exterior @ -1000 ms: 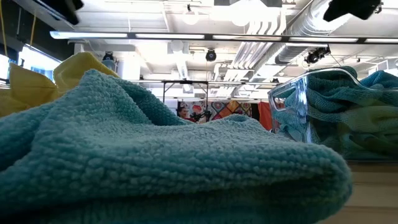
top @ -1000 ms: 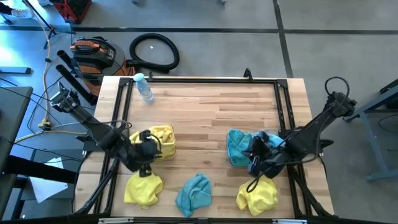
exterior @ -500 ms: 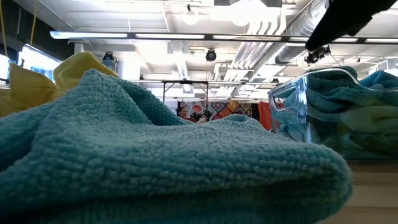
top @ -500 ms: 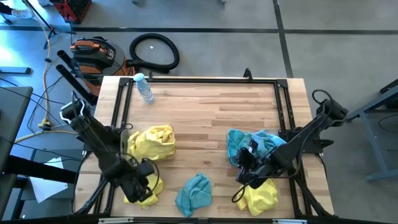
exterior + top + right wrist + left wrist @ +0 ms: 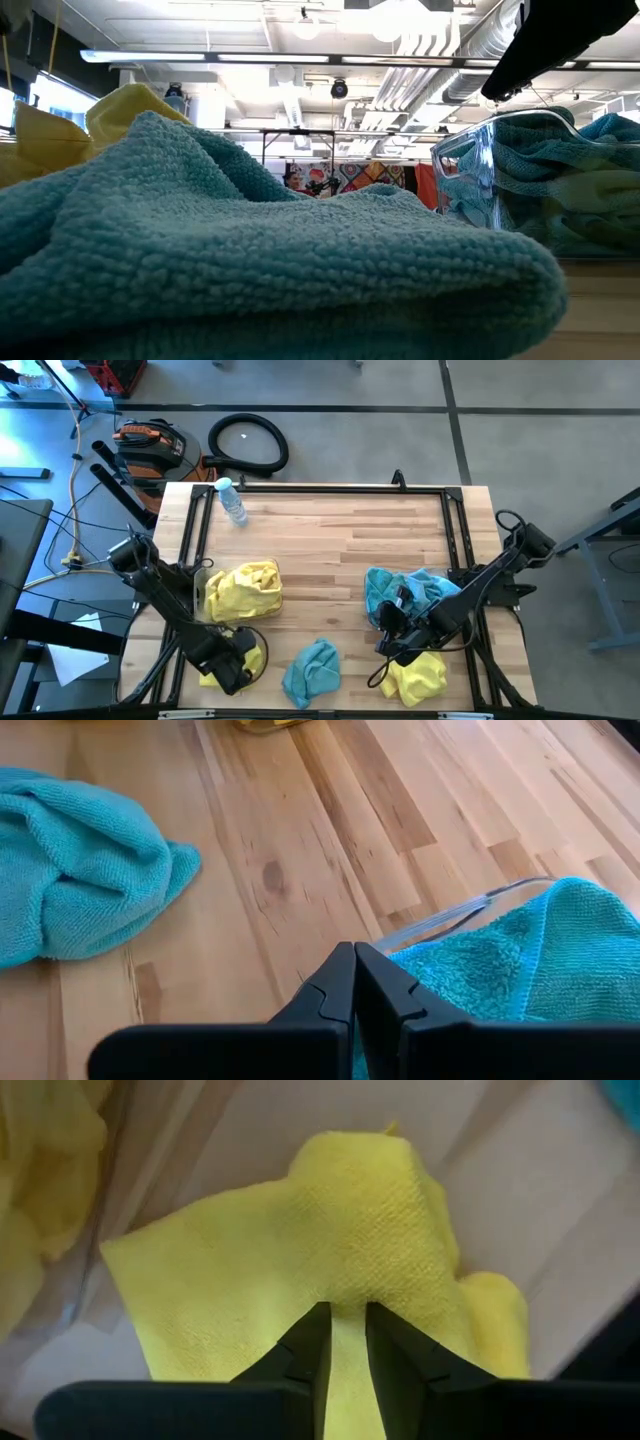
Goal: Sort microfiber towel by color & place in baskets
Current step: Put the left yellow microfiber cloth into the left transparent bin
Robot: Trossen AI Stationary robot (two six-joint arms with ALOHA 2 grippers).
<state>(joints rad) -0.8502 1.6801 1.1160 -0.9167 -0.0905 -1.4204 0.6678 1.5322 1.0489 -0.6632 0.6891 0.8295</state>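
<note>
Since a second ago, we see our left hand drop from the yellow-filled clear plastic basket to pinch a fuzzy yellow microfiber towel on the wooden desk; our right hand hovers pressed together beside the teal-filled basket.

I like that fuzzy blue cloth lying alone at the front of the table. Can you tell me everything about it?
The blue cloth is teal, soft and nubbly like terry. It lies crumpled in a loose heap on the wooden table, near the front edge, between two yellow cloths. Nothing touches it; both claws are off to its sides. In the low view it fills most of the picture.
</note>
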